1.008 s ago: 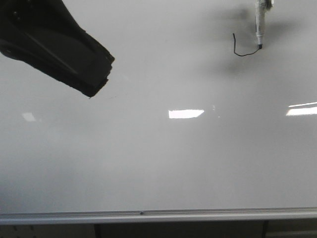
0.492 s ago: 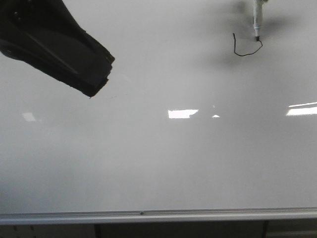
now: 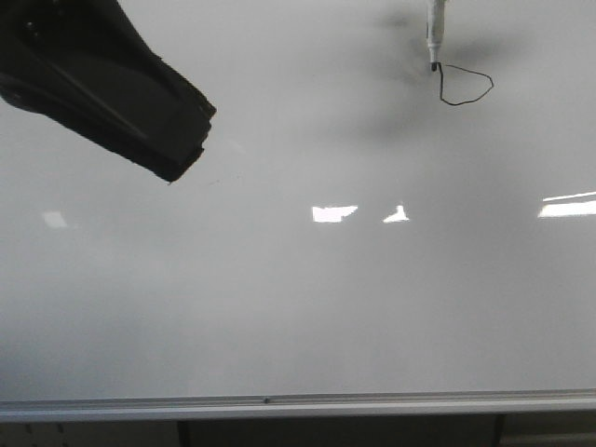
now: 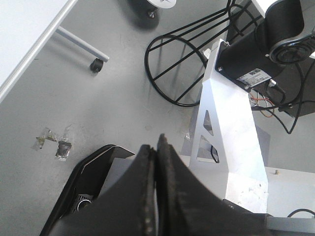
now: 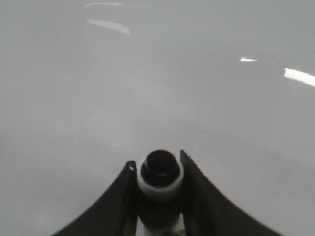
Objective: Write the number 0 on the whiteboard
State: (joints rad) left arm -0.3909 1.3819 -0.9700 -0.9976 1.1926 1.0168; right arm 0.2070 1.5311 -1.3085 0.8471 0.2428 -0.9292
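The whiteboard (image 3: 298, 307) fills the front view, glossy pale grey, with a silver rail (image 3: 298, 405) along its lower edge. At its upper right is the number 0 (image 3: 466, 86), a small thin black lopsided loop. A white marker (image 3: 434, 37) reaches down from the top edge with its tip touching the loop's upper left corner. My right gripper (image 5: 157, 162) is shut on the marker (image 5: 159, 172), seen end-on over the whiteboard (image 5: 157, 73). My left gripper (image 4: 156, 147) is shut and empty, away from the board; its dark body (image 3: 102, 84) shows at the upper left in the front view.
Bright rectangular light reflections (image 3: 333, 213) lie across the board's middle and right. The left wrist view shows grey floor, a black wire stand (image 4: 182, 59), a white robot frame (image 4: 231, 137) and the board's wheeled leg (image 4: 83, 46).
The marker has moved up and to the left, drawing the loop's right side and top and closing it at the upper left. The left arm has not moved.
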